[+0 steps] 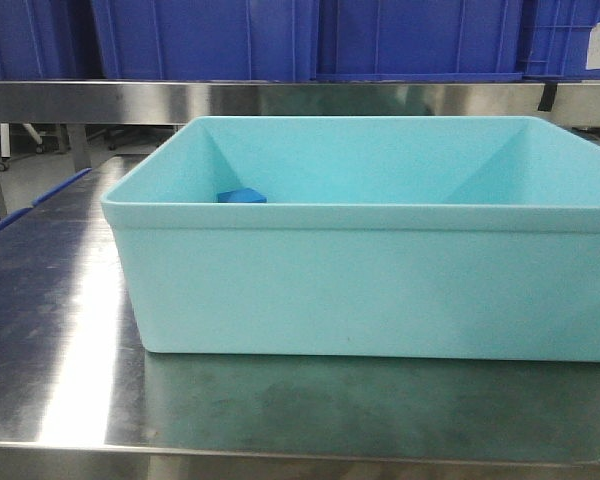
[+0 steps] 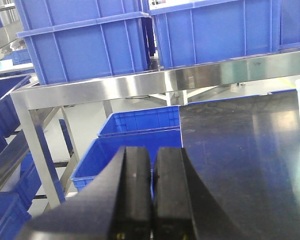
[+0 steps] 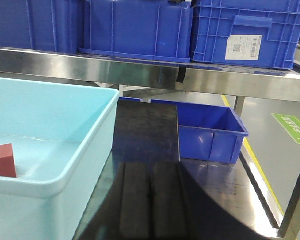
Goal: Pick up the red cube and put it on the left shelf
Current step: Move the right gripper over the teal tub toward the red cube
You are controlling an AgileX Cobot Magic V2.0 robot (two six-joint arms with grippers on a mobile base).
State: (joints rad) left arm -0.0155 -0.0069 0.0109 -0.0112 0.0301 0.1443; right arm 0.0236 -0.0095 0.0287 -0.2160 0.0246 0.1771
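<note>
The red cube [image 3: 3, 161] sits inside the teal tub [image 3: 65, 187] (a blue block [image 1: 242, 196] too); the left gripper [image 2: 151, 200] and right gripper [image 3: 150, 205] have jaws pressed together.

A tub [image 1: 360, 290] is set on the counter [image 1: 50, 330]. Inside it, a small block [image 1: 241, 196] is seen by the left wall, and the cube [image 3: 2, 160] is lying on its floor. Behind the counter, crates [image 1: 210, 35] are carried on the shelf [image 1: 80, 100]. A lower crate [image 3: 205, 130] is placed beneath the shelf.

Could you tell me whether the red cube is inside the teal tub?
Inside: the red cube rests on the floor of the teal tub.
</note>
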